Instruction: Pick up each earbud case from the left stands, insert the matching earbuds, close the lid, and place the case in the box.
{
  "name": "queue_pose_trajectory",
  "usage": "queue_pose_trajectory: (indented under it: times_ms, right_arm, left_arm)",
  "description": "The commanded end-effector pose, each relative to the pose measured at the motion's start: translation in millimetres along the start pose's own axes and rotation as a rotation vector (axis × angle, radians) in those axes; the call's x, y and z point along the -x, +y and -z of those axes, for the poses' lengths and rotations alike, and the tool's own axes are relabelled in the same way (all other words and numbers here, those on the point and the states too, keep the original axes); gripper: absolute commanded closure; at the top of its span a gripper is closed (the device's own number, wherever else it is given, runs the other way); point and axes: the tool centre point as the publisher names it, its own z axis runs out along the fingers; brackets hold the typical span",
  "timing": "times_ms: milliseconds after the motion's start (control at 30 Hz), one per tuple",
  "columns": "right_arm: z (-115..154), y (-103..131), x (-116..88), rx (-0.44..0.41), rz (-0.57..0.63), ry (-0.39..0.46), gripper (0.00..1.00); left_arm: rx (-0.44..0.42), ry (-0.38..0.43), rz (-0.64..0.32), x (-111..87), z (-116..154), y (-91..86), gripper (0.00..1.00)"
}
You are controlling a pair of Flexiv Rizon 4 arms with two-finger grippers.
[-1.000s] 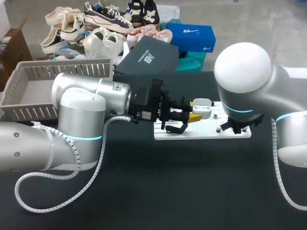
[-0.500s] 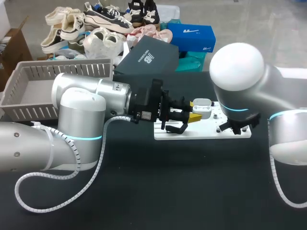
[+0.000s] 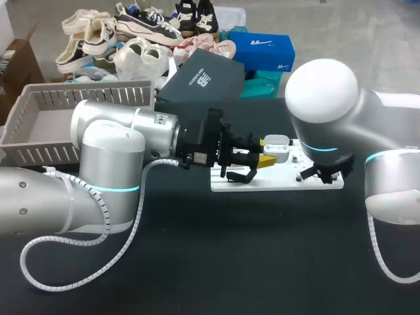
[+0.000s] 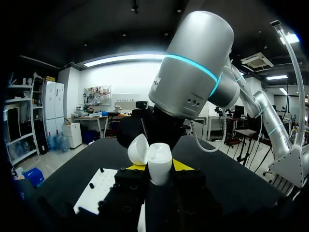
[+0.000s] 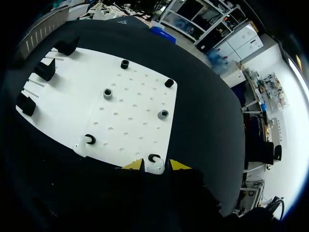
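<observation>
One open case (image 4: 159, 164) (prob. empty), left jaws.

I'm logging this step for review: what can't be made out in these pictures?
- Inside of the open earbud case: the left wrist view shows only its outside. In the head view it is too small and sits partly behind the left end effector.
- Right end effector: in the head view it is partly hidden under the right arm.
- Small white piece at it: in the right wrist view it is too small to tell whether it is an earbud.
</observation>
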Motion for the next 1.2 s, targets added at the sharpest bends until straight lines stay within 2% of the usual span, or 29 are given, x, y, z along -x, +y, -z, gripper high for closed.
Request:
queue_pose_trajectory:
  times_ms: [33, 233, 467, 533, 600, 933, 1200]
  right_arm:
    - [-0.3, 0.2, 1.0, -0.002, -0.001, 0.002, 0.71]
    - [-0.7, -0.4, 0.9, -0.005, -0.004, 0.002, 0.73]
    - [-1.2, -0.8, 1.4, -0.005, -0.007, 0.001, 0.81]
    - [-1.2, -0.7, 1.5, -0.004, -0.007, 0.001, 0.86]
    - [-1.3, -0.6, 1.5, -0.004, -0.007, 0.001, 1.00]
    - [1.1, -1.2, 0.5, 0.006, -0.015, -0.001, 1.00]
    - [13.4, -5.9, -1.2, 0.009, -0.026, -0.021, 1.00]
  left_arm:
    - [0.001, 0.001, 0.000, -0.4, -0.5, 0.3, 1.00]
    - [0.001, 0.001, 0.000, -0.4, -0.5, 0.3, 1.00]
    - [0.001, 0.001, 0.000, -0.4, -0.5, 0.3, 1.00]
    - [0.001, 0.001, 0.000, -0.4, -0.5, 0.3, 1.00]
    - [0.001, 0.001, 0.000, -0.4, -0.5, 0.3, 1.00]
    - [0.001, 0.001, 0.000, -0.4, -0.5, 0.3, 1.00]
    - [0.001, 0.001, 0.000, -0.4, -0.5, 0.3, 1.00]
